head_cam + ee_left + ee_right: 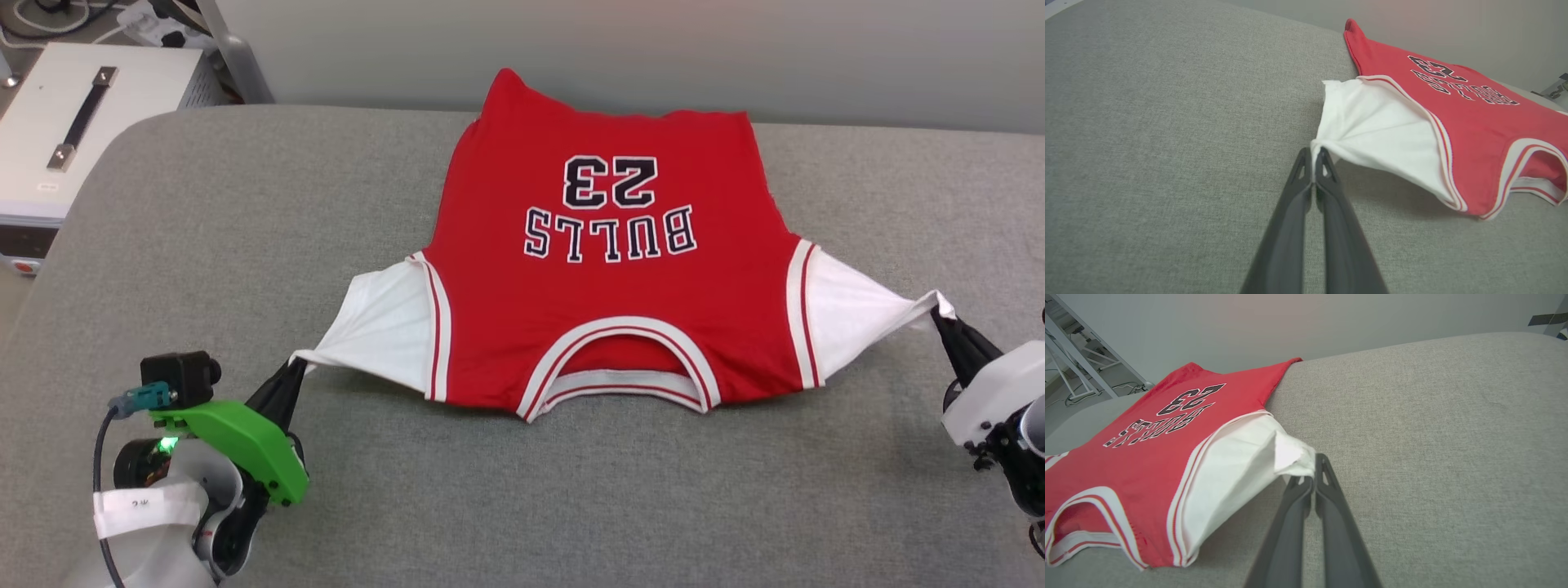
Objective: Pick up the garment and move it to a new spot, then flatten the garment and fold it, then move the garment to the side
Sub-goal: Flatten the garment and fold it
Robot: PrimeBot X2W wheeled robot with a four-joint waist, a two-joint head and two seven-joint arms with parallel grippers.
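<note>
The garment (604, 286), a red jersey with white sleeves and black "BULLS 23" lettering, lies chest-up on the grey padded table (204, 245), collar toward me. My left gripper (295, 363) is shut on the tip of its white sleeve at the lower left, pulling it taut. In the left wrist view the gripper (1313, 152) pinches that sleeve (1372, 130) and the cloth near it hangs just above the surface. My right gripper (939, 314) is shut on the other white sleeve tip at the right. The right wrist view shows that gripper (1312, 461) clamped on the sleeve (1237, 469).
A white box with a dark handle (82, 122) stands off the table at the far left, beside cables and a metal frame leg (237, 57). A pale wall runs behind the table's far edge. Bare grey surface lies left, right and in front of the jersey.
</note>
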